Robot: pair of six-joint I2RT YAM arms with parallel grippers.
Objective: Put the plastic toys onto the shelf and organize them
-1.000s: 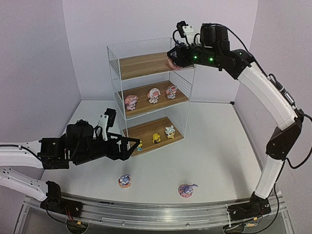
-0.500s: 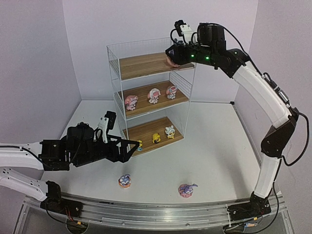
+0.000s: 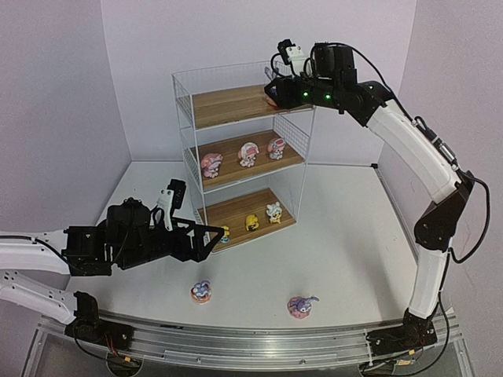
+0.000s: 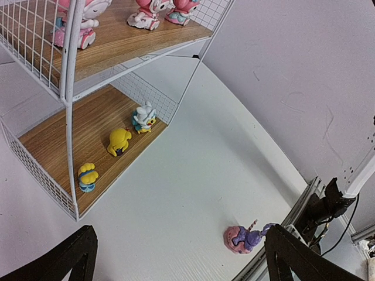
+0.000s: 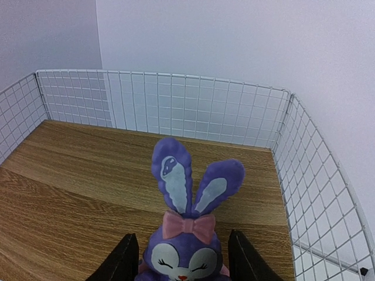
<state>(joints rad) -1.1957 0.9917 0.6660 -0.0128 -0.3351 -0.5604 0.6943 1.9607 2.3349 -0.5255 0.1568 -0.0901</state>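
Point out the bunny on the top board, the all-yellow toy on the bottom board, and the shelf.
purple bunny (image 5: 181, 257), right wrist view, on its face.
all-yellow toy (image 4: 119, 140), left wrist view, on its body.
shelf (image 3: 228, 106), top external view, on its top board's bare wood.

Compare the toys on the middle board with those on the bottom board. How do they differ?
The middle-board toys are pink and white; the bottom-board toys are mostly yellow. The middle-board toys look bigger than the bottom-board toys. Both groups count three, each in a row on the shelf.
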